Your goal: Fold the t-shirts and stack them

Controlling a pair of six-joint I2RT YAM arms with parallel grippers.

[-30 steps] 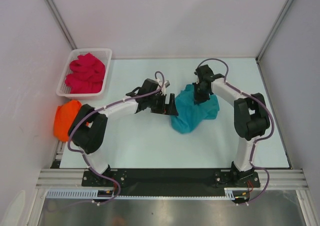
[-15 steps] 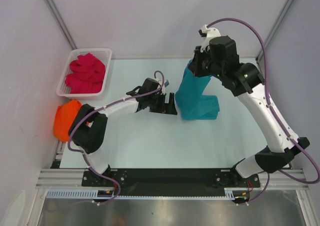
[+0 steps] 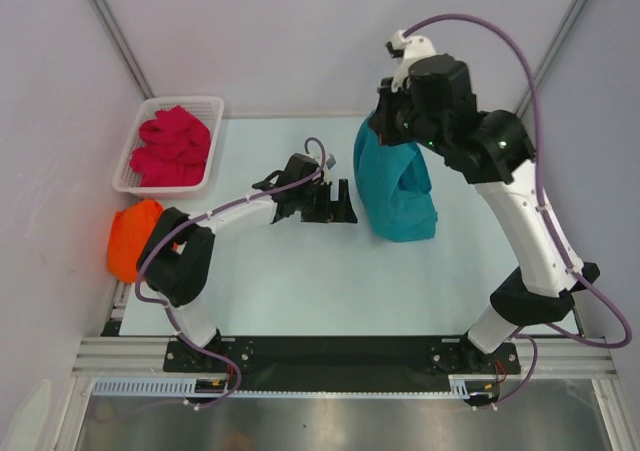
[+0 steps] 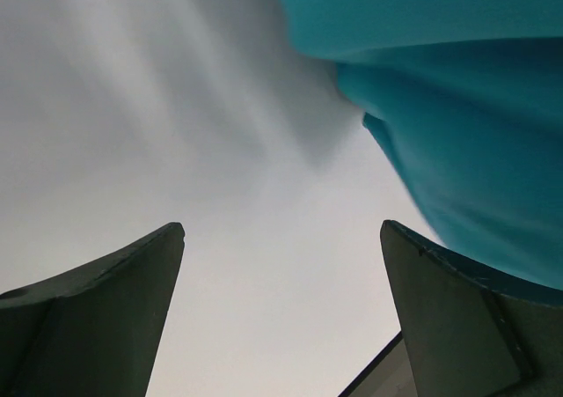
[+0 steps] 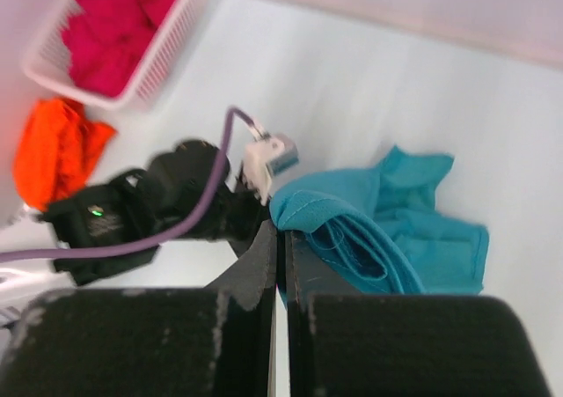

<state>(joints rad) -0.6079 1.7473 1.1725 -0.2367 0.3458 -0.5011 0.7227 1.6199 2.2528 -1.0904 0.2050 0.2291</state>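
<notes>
Teal t-shirt [image 3: 395,186], hanging from my right hand [image 5: 281,238].
Right hand pinched tight on its top edge, lower part on the desk [image 3: 300,281]; left hand [image 4: 281,228] fully spread, empty, just beside it.

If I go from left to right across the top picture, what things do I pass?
First the orange shirt, then the left fingers, then the teal shirt.

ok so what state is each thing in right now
teal shirt: held up by one edge, rest bunched on table
orange shirt: crumpled, unfolded
pink shirt: crumpled in basket
basket: upright
left gripper: open, empty
right gripper: shut on teal shirt
</notes>
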